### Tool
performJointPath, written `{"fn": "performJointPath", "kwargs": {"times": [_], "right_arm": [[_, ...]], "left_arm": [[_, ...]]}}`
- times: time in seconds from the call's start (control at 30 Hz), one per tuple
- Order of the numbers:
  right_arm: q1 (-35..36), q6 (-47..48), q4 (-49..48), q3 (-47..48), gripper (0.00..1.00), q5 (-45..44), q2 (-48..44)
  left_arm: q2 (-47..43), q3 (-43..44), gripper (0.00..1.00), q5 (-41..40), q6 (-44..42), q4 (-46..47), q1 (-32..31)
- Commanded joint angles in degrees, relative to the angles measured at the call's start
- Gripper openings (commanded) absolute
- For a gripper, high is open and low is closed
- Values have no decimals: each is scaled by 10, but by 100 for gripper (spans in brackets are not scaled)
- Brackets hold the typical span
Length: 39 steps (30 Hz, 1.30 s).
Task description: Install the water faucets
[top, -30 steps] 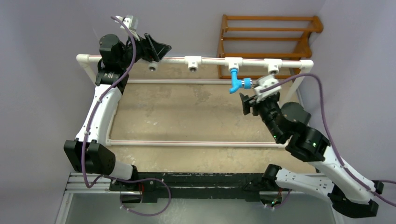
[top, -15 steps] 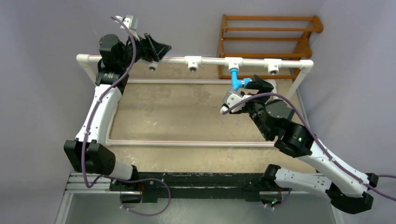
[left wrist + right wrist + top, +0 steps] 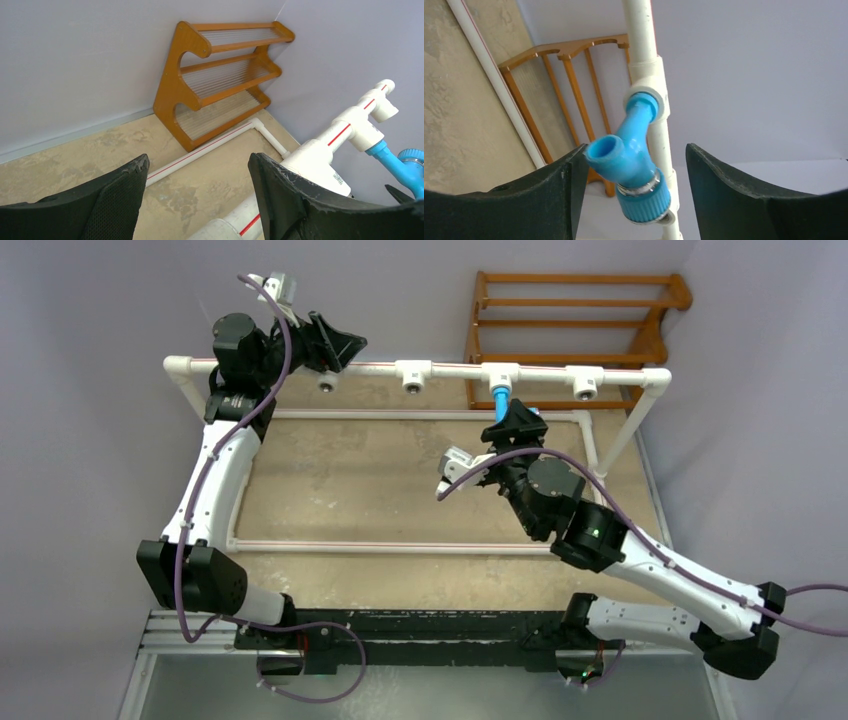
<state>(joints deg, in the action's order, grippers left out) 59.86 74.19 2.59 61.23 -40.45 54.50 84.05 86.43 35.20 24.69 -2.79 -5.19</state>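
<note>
right gripper (image 3: 631, 150) swung around faucet (image 3: 624, 160) (spout mouth shows only wrist-side).

No legible txt, brand, nr or sign in any view. Only candidate: a tiny dark print on the white PVC tee fitting (image 3: 320, 157), approx 4 o'clock in the left wrist view. It's too small and blurred to read. The red stripe along the white pipe (image 3: 210, 147) is a plain line, no chars. The blue faucet (image 3: 629, 155), close up at centre of the right wrist view, shows no readable mark.
</note>
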Motion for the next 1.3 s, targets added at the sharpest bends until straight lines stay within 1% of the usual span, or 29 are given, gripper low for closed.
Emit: {"fn": "performJointPath", "kwargs": {"times": [0.0,0.07,0.17,0.2,0.27,0.37,0.4,0.43,0.5,0.6,0.67,0.77,0.87,1.0,1.07,1.2,1.27], "right_arm": [[3,37,-65,-13,67,-30,12],[2,36,-71,-18,61,-44,13],[3,24,-82,-26,49,-60,11],[3,16,-83,-27,44,-68,13],[3,-8,-80,-27,30,-84,18],[2,-79,-73,-18,9,-98,26],[3,-98,-70,-15,3,-102,28],[3,-116,-73,-15,0,-106,30],[3,-175,-78,-11,0,-117,38],[3,-318,-65,10,0,-140,59],[2,-439,-46,25,0,-135,69],[3,-660,-39,28,0,-120,63],[2,-857,-76,-4,0,-111,28],[-5,-1086,-155,-73,0,-126,-44],[-16,-1165,-202,-111,0,-120,-71],[-34,-1324,-209,-139,0,-131,-89],[-38,-1385,-233,-162,0,-135,-99]], "left_arm": [[49,-39,72,-21,2,-138,11],[49,-39,72,-20,2,-138,11],[49,-38,72,-18,3,-138,11],[49,-38,73,-18,3,-138,11],[48,-39,73,-18,3,-138,11],[48,-39,73,-18,3,-138,11],[48,-39,73,-18,3,-138,11],[48,-39,72,-18,3,-137,10],[49,-39,72,-17,4,-137,11],[49,-39,72,-18,3,-137,11],[49,-39,73,-19,3,-137,11],[49,-39,72,-20,2,-138,11],[50,-39,72,-22,2,-139,11],[50,-38,72,-22,1,-139,11],[49,-38,73,-23,0,-138,11],[49,-38,72,-22,0,-139,11],[49,-38,72,-22,0,-139,11]]}}
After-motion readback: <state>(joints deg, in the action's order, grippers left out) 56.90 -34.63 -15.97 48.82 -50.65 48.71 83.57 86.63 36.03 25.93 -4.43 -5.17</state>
